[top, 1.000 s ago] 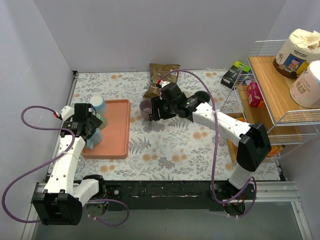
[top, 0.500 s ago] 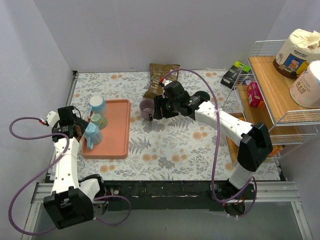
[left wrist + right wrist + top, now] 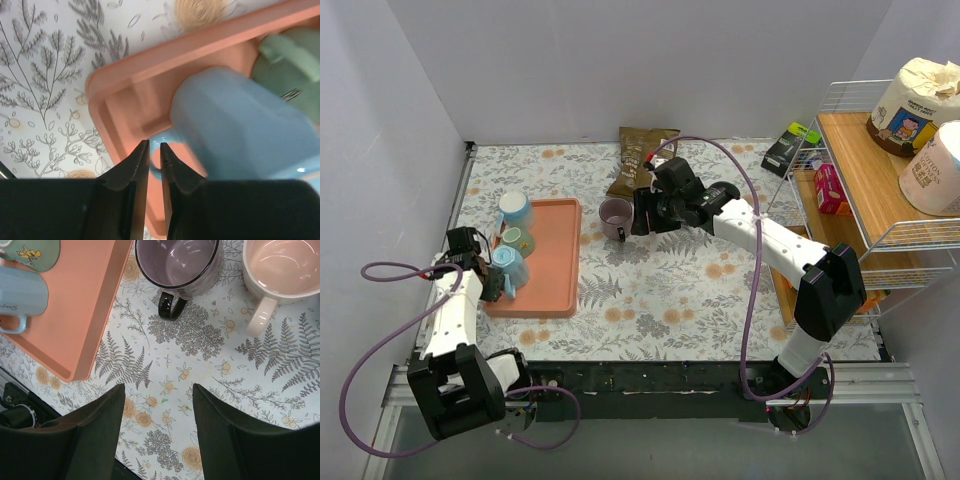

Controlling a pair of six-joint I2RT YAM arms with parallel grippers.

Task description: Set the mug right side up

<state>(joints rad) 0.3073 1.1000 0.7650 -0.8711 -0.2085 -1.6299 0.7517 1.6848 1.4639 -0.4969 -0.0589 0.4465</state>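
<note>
Lowers the left gripper (image 3: 154, 145), fingers nearly together on nothing, beside the blue mug (image 3: 235, 125), now set on the tray (image 3: 150, 62) just ahead-right of the tips, probably righted though mouth unseen, and farther off eases the wide-spread right gripper (image 3: 157, 395) away from the upright purple mug (image 3: 177, 270).

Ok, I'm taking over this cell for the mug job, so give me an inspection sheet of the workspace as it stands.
Surface: floral-covered table, nothing spilled seen.
Job's things: purple mug and cream mug stand open side up on the table; blue mug, green mug and light blue mug sit on the orange tray, orientation unclear.
Clutter: brown bag at the far edge.
Grippers: left gripper nearly shut beside the light blue mug; right gripper open, above the table near the purple mug.
Cables: purple cables loop off both arms, none across the mugs.
Surroundings: wire shelf on the right, stocked.
</note>
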